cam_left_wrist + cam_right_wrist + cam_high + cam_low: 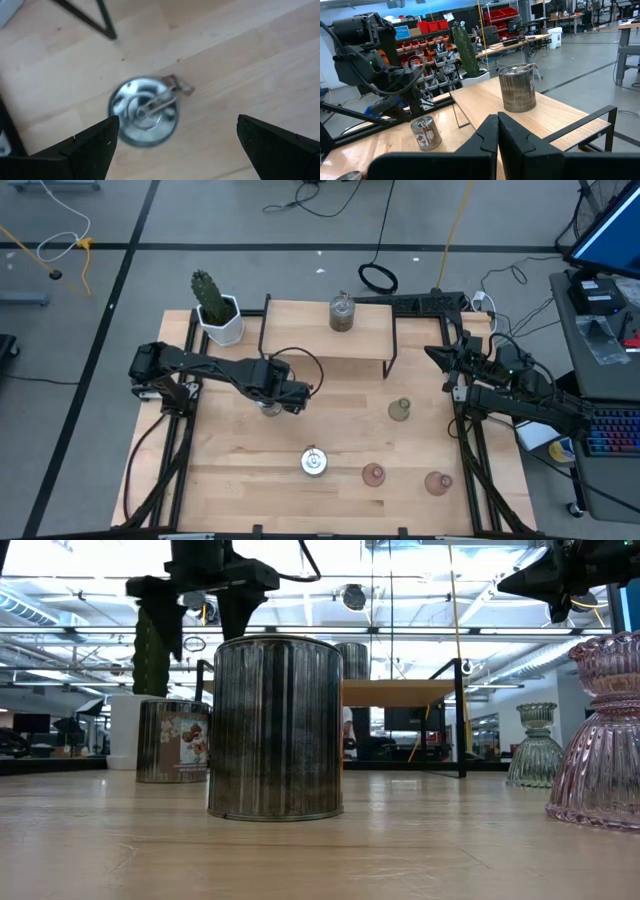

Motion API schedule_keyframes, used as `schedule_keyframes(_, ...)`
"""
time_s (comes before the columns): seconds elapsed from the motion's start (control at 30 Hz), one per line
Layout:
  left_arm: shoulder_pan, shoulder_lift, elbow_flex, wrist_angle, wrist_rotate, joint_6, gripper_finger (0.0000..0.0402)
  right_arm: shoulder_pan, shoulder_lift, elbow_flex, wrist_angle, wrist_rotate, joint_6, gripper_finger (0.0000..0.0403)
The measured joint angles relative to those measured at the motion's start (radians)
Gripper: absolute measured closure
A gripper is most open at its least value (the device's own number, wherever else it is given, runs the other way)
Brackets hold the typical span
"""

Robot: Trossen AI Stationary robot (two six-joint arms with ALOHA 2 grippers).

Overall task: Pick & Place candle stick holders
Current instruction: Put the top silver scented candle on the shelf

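A: High view: left gripper over a silvery holder mid-table, jaws wide, nothing held.
B: Right gripper?
A: Closed, empty, at the table's right edge.

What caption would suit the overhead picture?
Left gripper open above a silvery holder; right gripper shut, waiting at the table edge.

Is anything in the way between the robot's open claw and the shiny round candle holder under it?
No. The left gripper hangs open right above the silvery candle holder, with only air between them and bare table around it.
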Motion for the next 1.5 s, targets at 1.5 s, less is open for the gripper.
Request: schedule_keyframes(1.5,0.121,0.000,-0.082,0.007,0.226,0.237,0.0002,0.000,0.000,0.000,0.000,0.000,0.000,0.0403)
